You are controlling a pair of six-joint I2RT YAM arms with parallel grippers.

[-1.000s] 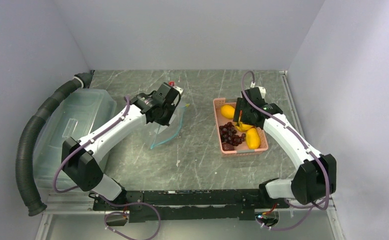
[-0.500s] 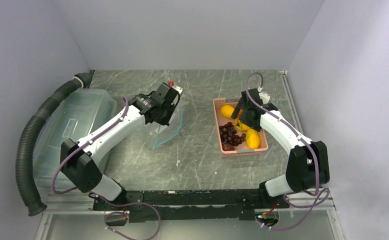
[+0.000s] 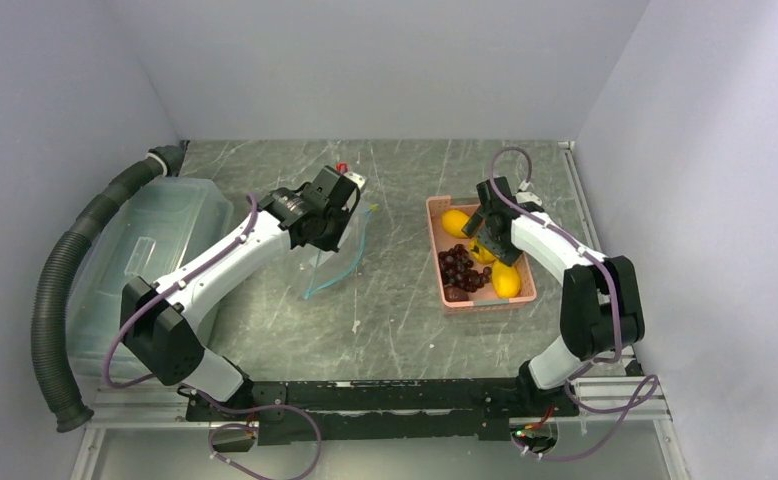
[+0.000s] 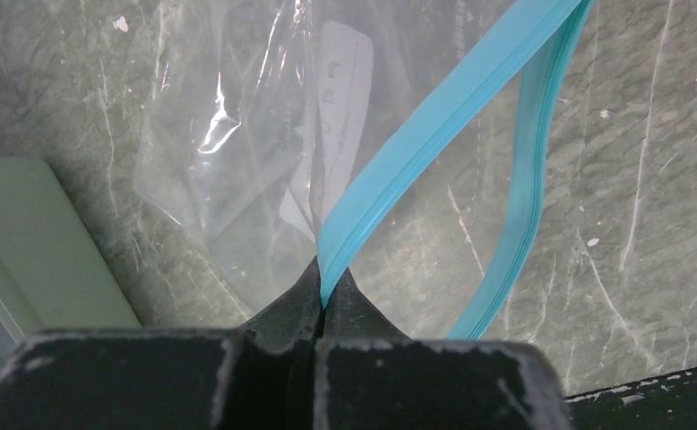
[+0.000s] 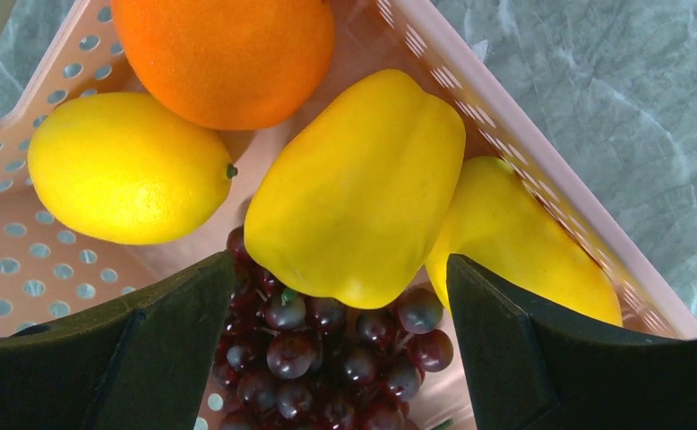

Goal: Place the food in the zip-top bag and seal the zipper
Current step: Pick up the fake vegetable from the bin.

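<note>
Thin clear plastic, the zip-top bag (image 4: 237, 161) hangs limp above the stone-patterned table (image 4: 649, 179) with its mouth gaping. The left gripper (image 4: 322, 291) holds it up, pinched tight on one lip of the teal zipper (image 4: 434, 125). The bag looks light and floppy (likely to sag shut), so that stiffer strip is the sensible hold. The right gripper (image 5: 336, 278), spread wide and empty, hovers over the pink basket (image 5: 497, 98), straddling the yellow bell pepper (image 5: 354, 193). The pepper looks smooth, hard and rounded, so it could squirt free; grip across its broad middle.
</note>
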